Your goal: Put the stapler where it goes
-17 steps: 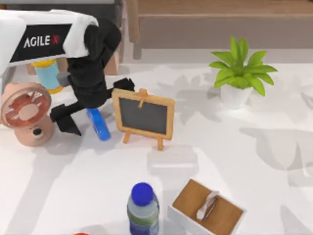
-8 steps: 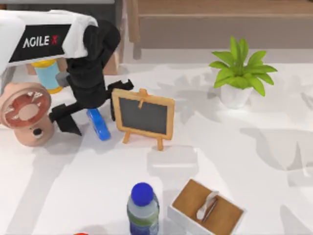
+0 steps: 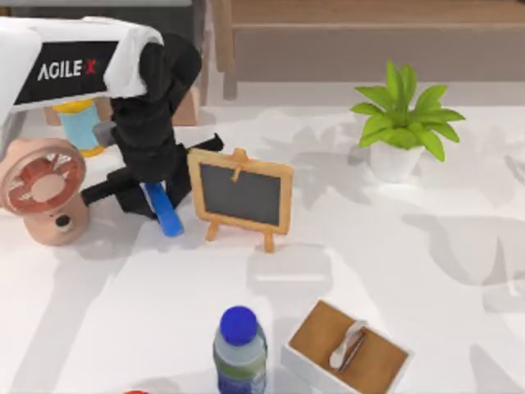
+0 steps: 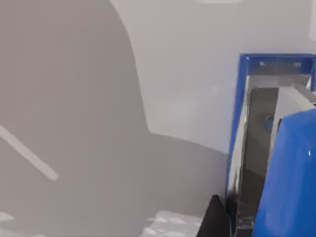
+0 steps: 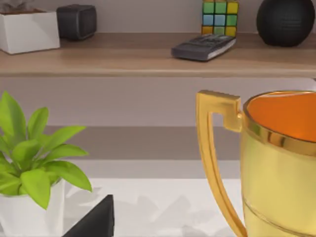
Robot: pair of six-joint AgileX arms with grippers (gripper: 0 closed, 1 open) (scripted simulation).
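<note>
On the table's (image 3: 394, 246) far left, the left end effector (image 3: 156, 193) clamps the stapler (image 3: 165, 211) beside the chalkboard (image 3: 240, 195). Its wrist view reveals the stapler's metal channel; the right wrist view shows a golden cup (image 5: 276, 163), and whether the right end effector is wide or narrow cannot be told.

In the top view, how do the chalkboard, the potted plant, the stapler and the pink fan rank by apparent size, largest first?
1. Potted plant and chalkboard: too alike to rank.
2. Pink fan.
3. Stapler, partly hidden by the left gripper.
</note>
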